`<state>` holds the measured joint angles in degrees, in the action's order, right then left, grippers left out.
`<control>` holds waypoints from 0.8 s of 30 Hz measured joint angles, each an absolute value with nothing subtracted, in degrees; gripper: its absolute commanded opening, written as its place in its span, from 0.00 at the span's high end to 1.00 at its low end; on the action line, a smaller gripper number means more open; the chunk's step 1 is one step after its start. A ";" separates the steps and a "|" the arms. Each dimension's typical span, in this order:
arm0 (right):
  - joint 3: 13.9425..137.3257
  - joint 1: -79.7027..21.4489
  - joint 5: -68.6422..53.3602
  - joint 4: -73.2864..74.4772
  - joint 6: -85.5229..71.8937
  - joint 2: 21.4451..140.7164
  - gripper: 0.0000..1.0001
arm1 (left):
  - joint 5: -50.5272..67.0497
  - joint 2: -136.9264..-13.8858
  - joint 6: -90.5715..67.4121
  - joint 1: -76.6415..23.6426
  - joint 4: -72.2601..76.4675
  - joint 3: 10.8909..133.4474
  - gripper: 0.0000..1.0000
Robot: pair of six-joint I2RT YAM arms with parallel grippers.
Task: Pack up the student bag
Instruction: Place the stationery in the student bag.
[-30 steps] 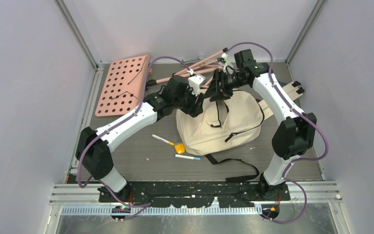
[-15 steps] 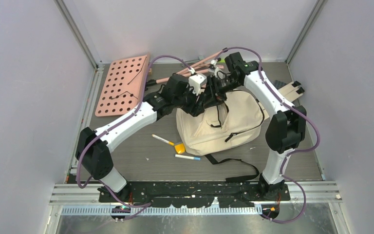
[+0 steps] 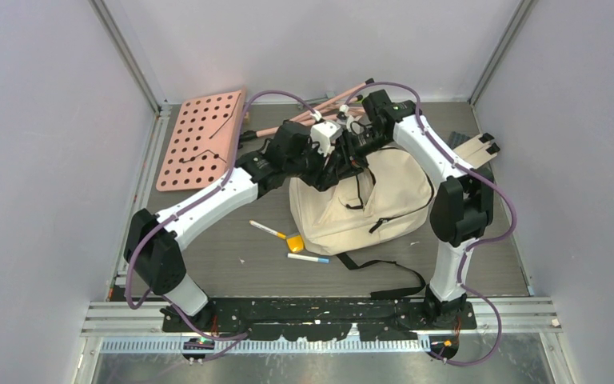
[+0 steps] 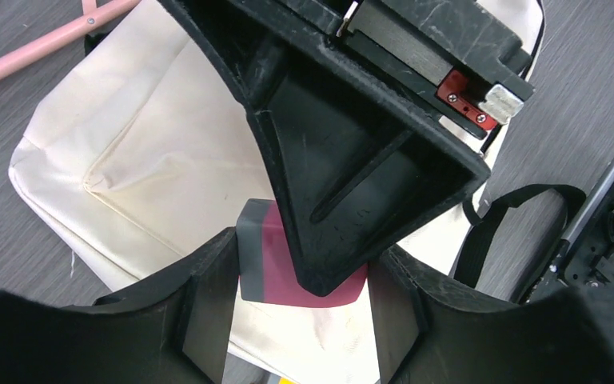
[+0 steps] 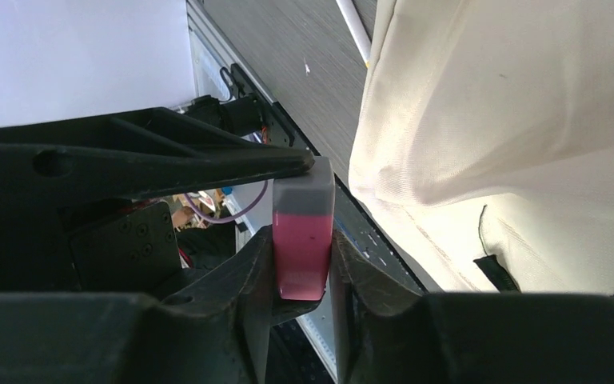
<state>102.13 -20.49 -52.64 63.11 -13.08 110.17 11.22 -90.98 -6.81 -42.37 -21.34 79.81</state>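
Note:
The student bag (image 3: 368,200), cream cloth with black zippers and straps, lies flat at the table's middle; it also shows in the left wrist view (image 4: 152,160) and the right wrist view (image 5: 512,104). A pink eraser with a grey end (image 5: 302,248) is gripped between the fingers of my right gripper (image 5: 304,240). My left gripper (image 4: 304,252) has its fingers against both ends of the same eraser (image 4: 268,272). Both grippers meet above the bag's far left corner, the left gripper (image 3: 326,164) and the right gripper (image 3: 345,154).
Two white markers (image 3: 268,230) (image 3: 308,258) and a small yellow object (image 3: 294,242) lie left of the bag. A pink pegboard (image 3: 204,140) and pink rods (image 3: 328,108) lie at the back. A black strap (image 3: 392,280) trails toward the near edge.
My right arm has shifted slightly, bringing its gripper's fingers in around the eraser already held by my left gripper. The left arm has barely moved.

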 measured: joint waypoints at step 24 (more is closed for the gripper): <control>94.37 -15.20 -22.70 52.51 -20.93 94.45 0.99 | 8.05 -84.27 -16.36 -36.10 -15.86 69.47 0.01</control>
